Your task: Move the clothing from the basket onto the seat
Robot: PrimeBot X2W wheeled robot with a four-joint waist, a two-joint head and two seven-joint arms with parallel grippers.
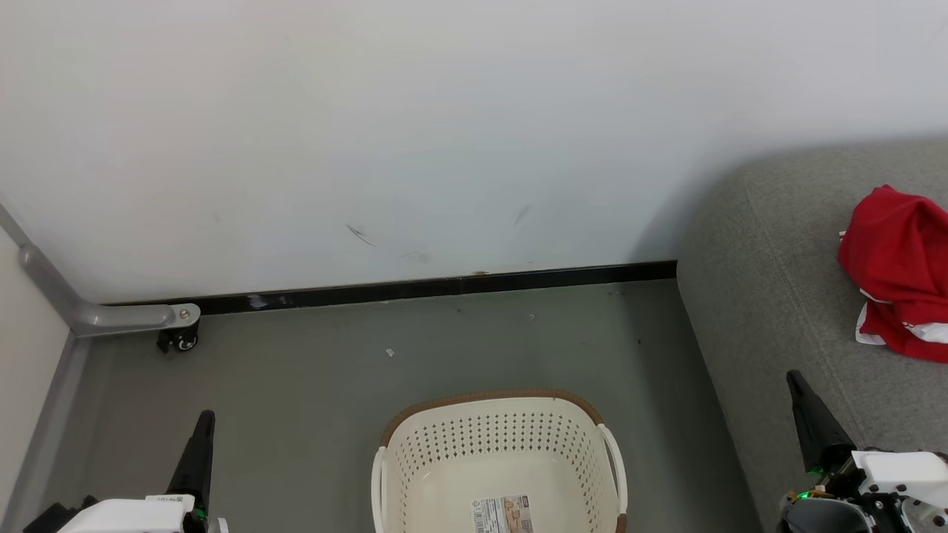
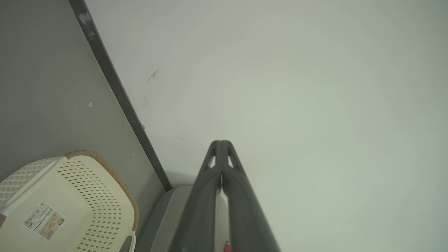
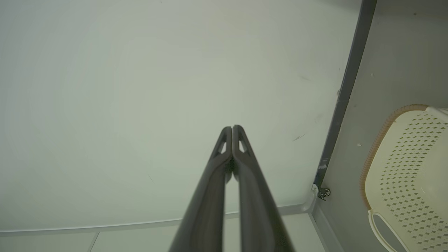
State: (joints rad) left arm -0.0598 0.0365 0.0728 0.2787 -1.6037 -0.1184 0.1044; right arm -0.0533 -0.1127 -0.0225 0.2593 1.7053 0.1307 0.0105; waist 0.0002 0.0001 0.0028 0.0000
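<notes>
Around: castered frame left of laundry basket.
Head view: we spot red clothing on sofa.
Grip: left end effector, right end effector both closed.

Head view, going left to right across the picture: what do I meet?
left pincer → basket → right pincer → clothing

Bright, even light with faint shadows; wrist views curve at edges
</notes>
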